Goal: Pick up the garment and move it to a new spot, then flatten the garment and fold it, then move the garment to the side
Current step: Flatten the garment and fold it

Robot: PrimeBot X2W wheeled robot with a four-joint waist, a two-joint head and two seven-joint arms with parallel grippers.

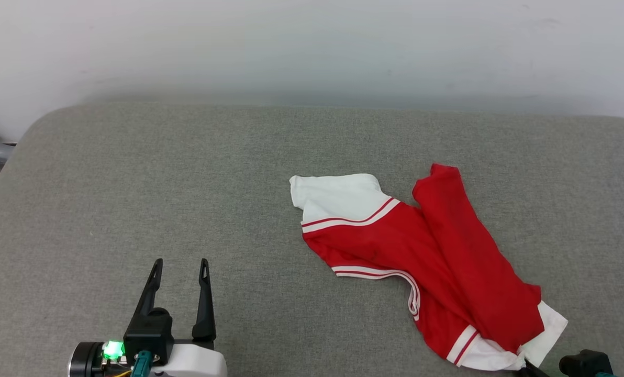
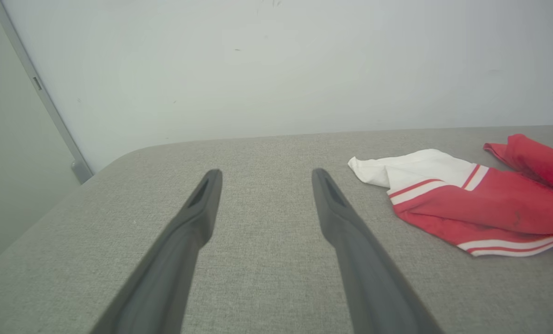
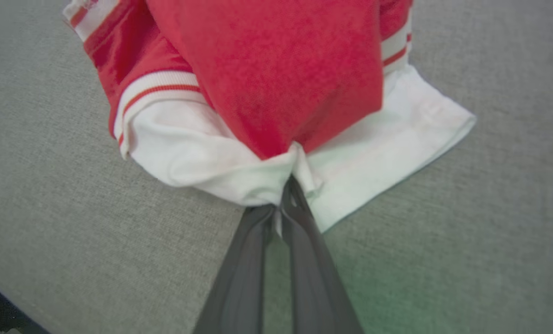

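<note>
The garment (image 1: 422, 251), a red jersey T-shirt with white sleeves and red-white striped trim, lies crumpled on the grey cushion, right of centre in the head view. Its far white sleeve and red body (image 2: 480, 204) show at the right of the left wrist view. My right gripper (image 3: 286, 188) is shut on the white sleeve (image 3: 211, 162) at the garment's near end, fabric bunched at the fingertips; its dark base (image 1: 584, 364) peeks in at the head view's bottom right. My left gripper (image 1: 181, 264) stands open over bare cushion, well left of the garment, with nothing between its fingers (image 2: 202, 199).
The grey cushion (image 1: 134, 183) stretches wide to the left and behind the garment, ending at a white wall (image 1: 312, 47). Its rounded left corner drops off near a grey frame (image 2: 49, 106). The cushion's near edge shows at the right wrist view's bottom left.
</note>
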